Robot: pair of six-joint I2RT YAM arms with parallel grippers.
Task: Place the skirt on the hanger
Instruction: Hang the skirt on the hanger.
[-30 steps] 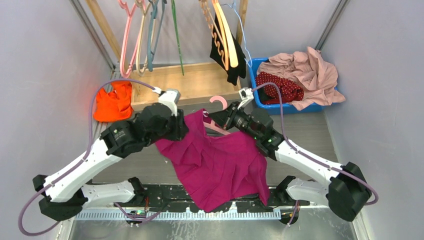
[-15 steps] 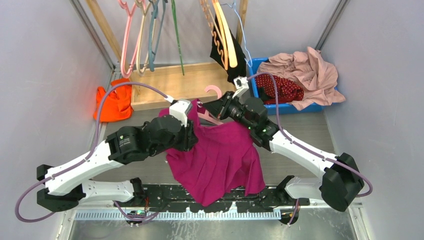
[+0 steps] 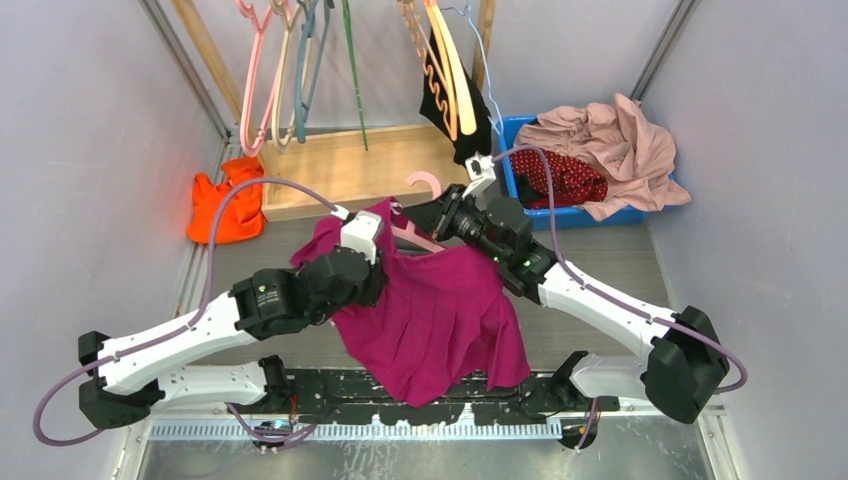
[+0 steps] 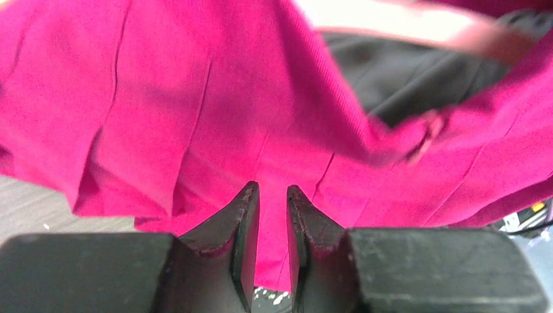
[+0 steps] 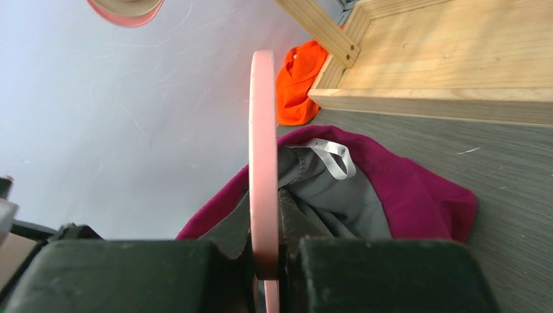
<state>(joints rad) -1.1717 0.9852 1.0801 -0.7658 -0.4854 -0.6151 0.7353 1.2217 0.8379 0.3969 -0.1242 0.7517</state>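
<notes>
Matt magenta skirt (image 3: pixel 440 310) of finely ribbed, pleated woven cloth, with a smooth grey lining (image 5: pixel 326 195). Smooth, faintly glossy pink plastic hanger (image 5: pixel 263 163). Pale, unvarnished wooden platform (image 3: pixel 390 165). Matt grey wood-grain surface (image 3: pixel 600 265). Rough, scuffed black fingers (image 4: pixel 244 222) on left hand (image 4: pixel 270 192). Glossy blue plastic bin (image 3: pixel 575 217).

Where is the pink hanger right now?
Top view: the pink hanger is mid-table, clamped in the right gripper, its hook pointing toward the wooden tray, just left of the blue bin.
</notes>
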